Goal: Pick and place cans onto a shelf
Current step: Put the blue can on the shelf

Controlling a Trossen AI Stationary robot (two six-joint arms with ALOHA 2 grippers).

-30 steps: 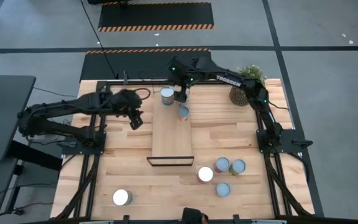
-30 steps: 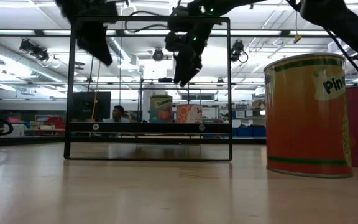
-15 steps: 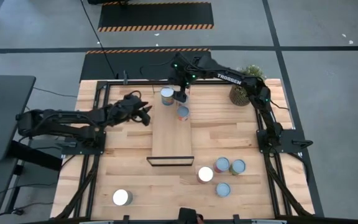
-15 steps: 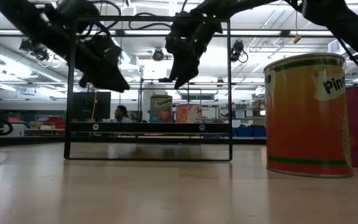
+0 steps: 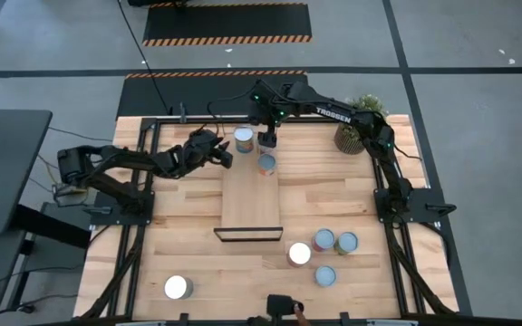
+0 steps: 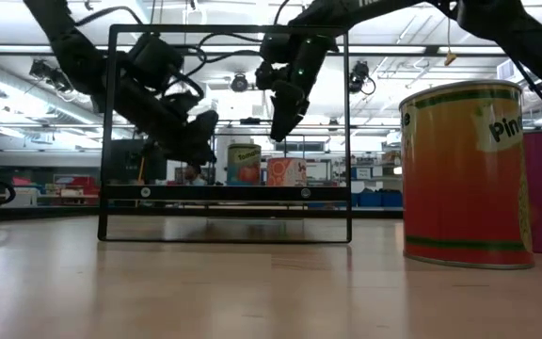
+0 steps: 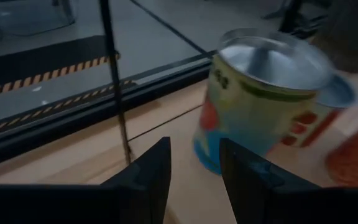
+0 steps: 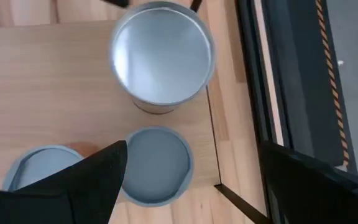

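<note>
High view: shelf [image 5: 250,201] lies centre frame, long axis running top to bottom, with three cans at its upper end, silver-top can [image 5: 244,139] and two pale-blue-top cans [image 5: 266,164], so placing has begun. Right gripper [image 5: 268,139] hangs just beside them, fingers spread wide, nothing held; probably just let go. Left gripper [image 5: 224,156] sits left of the silver-top can, fingers narrowly apart and empty, aimed at it, maybe to nudge it. Four loose cans [image 5: 323,254] cluster lower right; one white-top can [image 5: 177,287] sits lower left. Plant [image 5: 359,122] stands upper right.
</note>
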